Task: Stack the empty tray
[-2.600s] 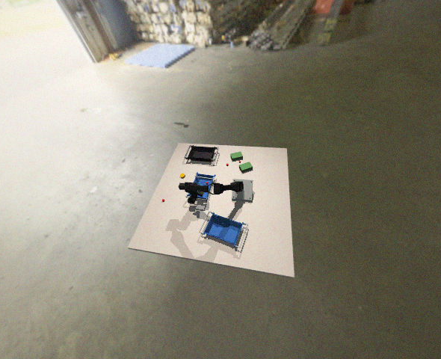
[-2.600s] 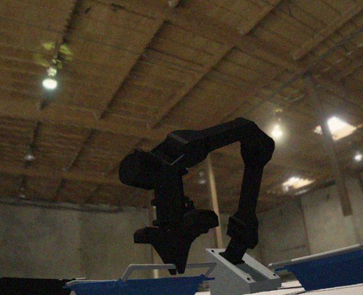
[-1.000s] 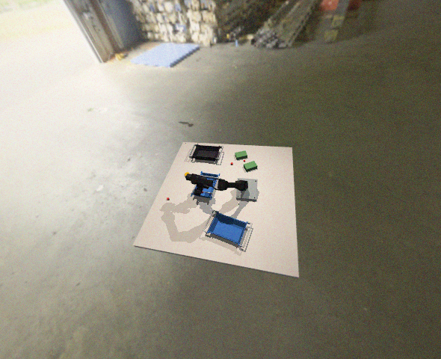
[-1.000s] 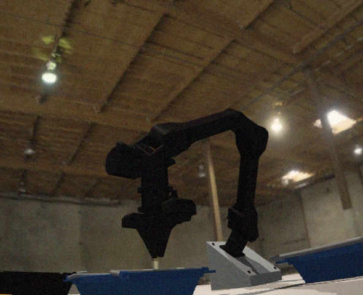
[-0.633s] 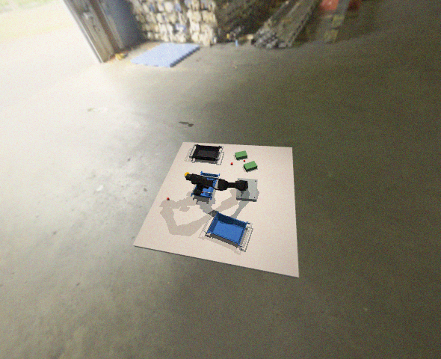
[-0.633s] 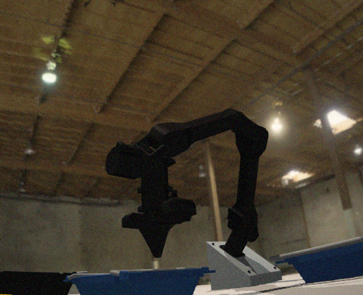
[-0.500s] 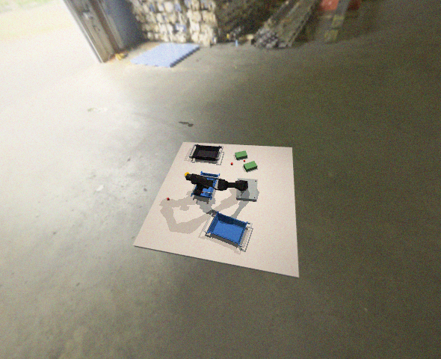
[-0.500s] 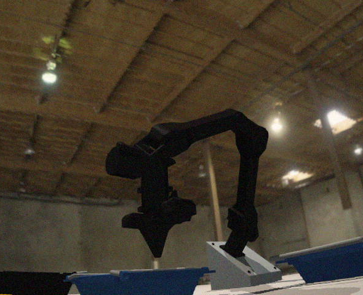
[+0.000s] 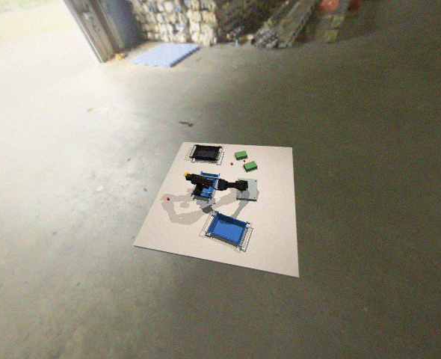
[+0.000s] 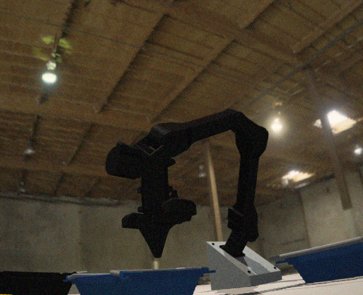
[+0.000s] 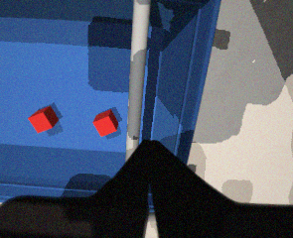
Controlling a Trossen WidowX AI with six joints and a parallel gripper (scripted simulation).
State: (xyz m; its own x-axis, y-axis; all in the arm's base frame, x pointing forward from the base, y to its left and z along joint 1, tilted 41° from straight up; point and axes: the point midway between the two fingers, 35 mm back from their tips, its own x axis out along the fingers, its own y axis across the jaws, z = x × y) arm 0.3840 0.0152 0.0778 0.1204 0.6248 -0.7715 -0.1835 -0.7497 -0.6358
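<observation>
The loaded blue tray (image 9: 210,174) (image 10: 162,281) (image 11: 200,74) stands mid-table, partly hidden by the arm. Two red blocks (image 11: 43,119) (image 11: 105,123) show on its floor in the wrist view. A pale wire bar (image 11: 140,55) lies across its top just inside the end wall. No bar shows sticking out past either end in the top view; the far bar is hard to make out. My gripper (image 10: 157,255) (image 11: 149,147) is shut and empty, its tips a little above this tray near the bar's end. The empty blue tray (image 9: 228,228) (image 10: 337,263) stands apart, upright, bars swung out over its ends.
A black tray (image 9: 205,152) (image 10: 23,282) stands at the far left. Two green blocks (image 9: 241,155) (image 9: 250,166) lie at the far right, with small red cubes (image 9: 231,164) (image 9: 244,160) nearby. Another red cube (image 9: 167,199) and a yellow piece (image 9: 187,174) lie left. The arm's grey base (image 10: 232,273) stands right.
</observation>
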